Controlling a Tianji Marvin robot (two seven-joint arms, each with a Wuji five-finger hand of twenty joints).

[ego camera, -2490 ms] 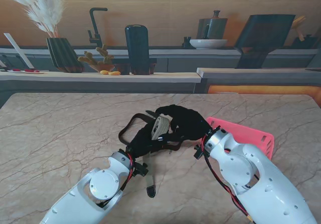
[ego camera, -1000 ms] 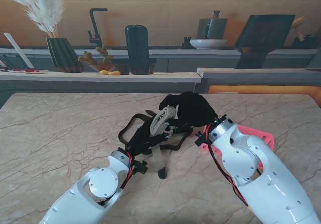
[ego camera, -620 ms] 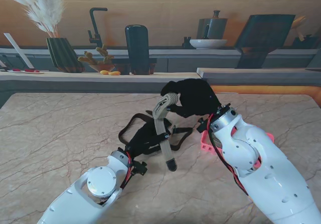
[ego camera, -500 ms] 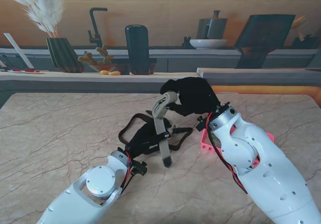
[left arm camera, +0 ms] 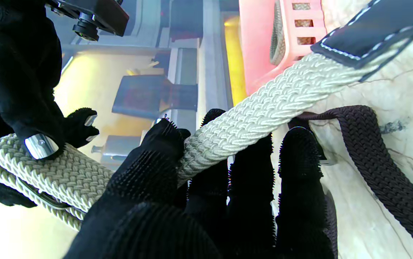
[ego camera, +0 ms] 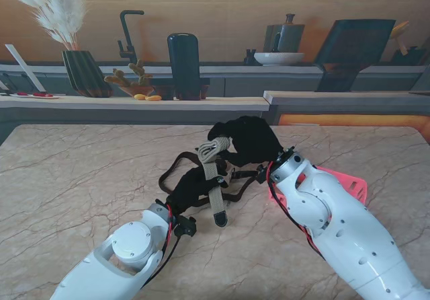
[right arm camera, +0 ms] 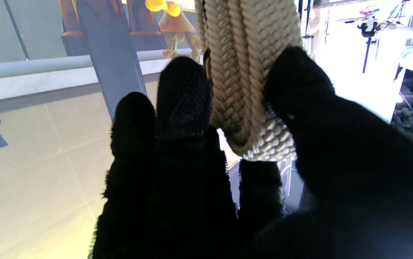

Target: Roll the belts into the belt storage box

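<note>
A cream braided belt [ego camera: 213, 160] is partly rolled. My right hand [ego camera: 248, 140], black-gloved, is shut on its coil [right arm camera: 249, 97] above the table's middle. The belt's loose tail [left arm camera: 264, 111] runs down over my left hand [ego camera: 191, 187], whose fingers [left arm camera: 156, 154] pinch it; its dark leather tip [ego camera: 220, 218] hangs nearer to me. A dark brown belt [ego camera: 176, 169] lies looped on the marble under both hands, also visible in the left wrist view [left arm camera: 379, 158]. The pink belt storage box [ego camera: 339, 182] sits to the right, partly behind my right forearm.
A marble table [ego camera: 74, 179] spreads out on all sides. Behind its far edge runs a counter with a vase of pampas grass [ego camera: 84, 71], a dark tall container [ego camera: 183, 64], a bowl [ego camera: 279, 58] and a dark board [ego camera: 353, 44].
My right hand lifted the cream coil up and away from me, then lowered it a little and shifted left. The belt's tail swung with it. The pink box is more hidden than at first.
</note>
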